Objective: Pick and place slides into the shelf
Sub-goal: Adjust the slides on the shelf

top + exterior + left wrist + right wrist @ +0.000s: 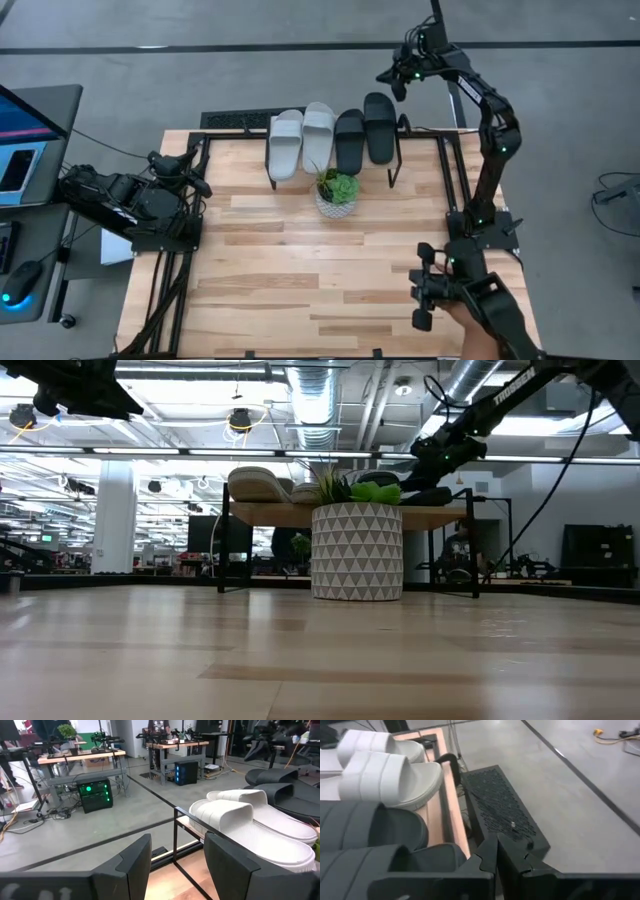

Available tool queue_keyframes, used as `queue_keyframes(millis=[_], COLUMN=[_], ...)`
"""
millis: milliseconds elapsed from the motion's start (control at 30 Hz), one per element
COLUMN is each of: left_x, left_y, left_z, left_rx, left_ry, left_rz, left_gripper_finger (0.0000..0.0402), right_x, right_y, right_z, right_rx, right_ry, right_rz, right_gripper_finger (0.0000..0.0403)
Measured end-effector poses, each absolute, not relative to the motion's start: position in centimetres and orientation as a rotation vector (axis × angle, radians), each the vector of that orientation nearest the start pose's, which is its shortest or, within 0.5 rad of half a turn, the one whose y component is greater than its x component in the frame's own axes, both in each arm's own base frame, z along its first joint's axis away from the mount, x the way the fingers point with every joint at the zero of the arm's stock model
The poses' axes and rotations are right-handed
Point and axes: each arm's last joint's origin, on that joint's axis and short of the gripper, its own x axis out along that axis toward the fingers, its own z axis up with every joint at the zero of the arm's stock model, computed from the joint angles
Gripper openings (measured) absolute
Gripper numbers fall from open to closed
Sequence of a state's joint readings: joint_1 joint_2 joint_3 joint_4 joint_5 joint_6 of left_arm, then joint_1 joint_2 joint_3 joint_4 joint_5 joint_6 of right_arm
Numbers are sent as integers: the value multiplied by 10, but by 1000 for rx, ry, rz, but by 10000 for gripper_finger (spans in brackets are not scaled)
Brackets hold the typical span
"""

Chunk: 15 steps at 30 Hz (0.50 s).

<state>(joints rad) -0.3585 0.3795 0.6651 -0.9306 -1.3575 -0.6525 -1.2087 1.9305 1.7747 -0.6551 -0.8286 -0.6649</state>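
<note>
All four slides sit side by side on the shelf (400, 140) at the far edge of the tabletop (300, 290): two light grey slides (302, 140) on the left half and two black slides (364, 133) on the right half, their toes pointing away from the near side. A potted plant (337, 194) in a patterned white pot stands on the tabletop just in front of the shelf, about at its middle.

The right hand (398, 82) is raised beyond the far right end of the shelf, just past the outer black slide and not touching it; its fingers (487, 862) are pressed together and hold nothing. From its wrist camera the black slides lie close below it with the grey pair farther along.

The left hand (203, 183) is raised at the left edge of the tabletop, a short way from the shelf, with its fingers (131, 865) parted and nothing between them; the grey slides lie ahead of it across the shelf's left end.
</note>
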Motion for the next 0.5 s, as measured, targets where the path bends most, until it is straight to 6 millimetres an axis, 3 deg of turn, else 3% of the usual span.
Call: queue_keyframes(millis=[500], left_x=[58], left_y=[8], left_z=[283], left_rx=[-81], left_ry=[108], left_rz=[1041], left_gripper_finger=[171], right_x=[172], right_y=[-375], right_z=[296], right_rx=[109], right_ry=[603], right_rz=[-87], right_gripper_finger=[0])
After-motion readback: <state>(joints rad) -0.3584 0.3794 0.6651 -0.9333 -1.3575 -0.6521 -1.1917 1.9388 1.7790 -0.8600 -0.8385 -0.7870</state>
